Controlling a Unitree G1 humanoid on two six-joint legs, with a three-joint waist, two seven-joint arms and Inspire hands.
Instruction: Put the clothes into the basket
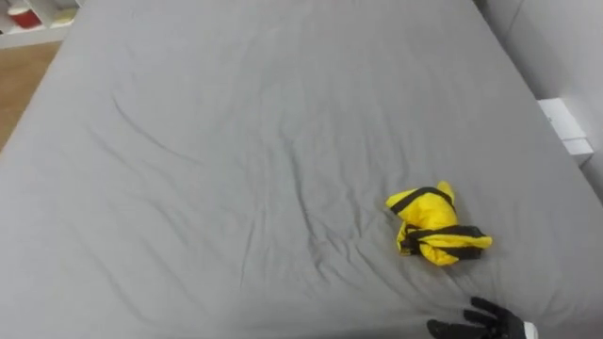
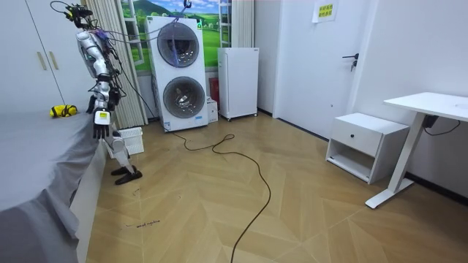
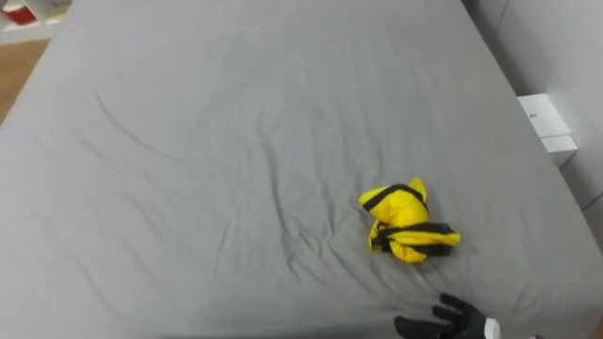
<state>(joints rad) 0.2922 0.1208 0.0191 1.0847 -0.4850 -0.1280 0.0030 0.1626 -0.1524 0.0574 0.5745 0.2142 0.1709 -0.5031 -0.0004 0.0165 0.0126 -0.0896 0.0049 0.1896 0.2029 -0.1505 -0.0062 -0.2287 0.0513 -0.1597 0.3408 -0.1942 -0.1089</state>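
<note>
A crumpled yellow garment with black bands [image 1: 435, 226] lies on the grey bed sheet [image 1: 236, 160], toward the bed's right side. My right hand [image 1: 482, 320] shows at the lower right, just short of the garment, with dark fingers spread and holding nothing. In the room view I stand at the bed's side, facing it; the yellow garment [image 2: 63, 111] lies on the bed in front of me. My left hand [image 2: 99, 131] hangs low by the mattress edge. A white slatted basket [image 2: 131, 139] stands on the floor beside my feet.
A white wall and a white box [image 1: 565, 127] border the bed on the right. Wood floor and a low shelf [image 1: 33, 24] show at the far left. Behind me stand stacked washing machines [image 2: 179, 73] and a small white fridge [image 2: 238, 82].
</note>
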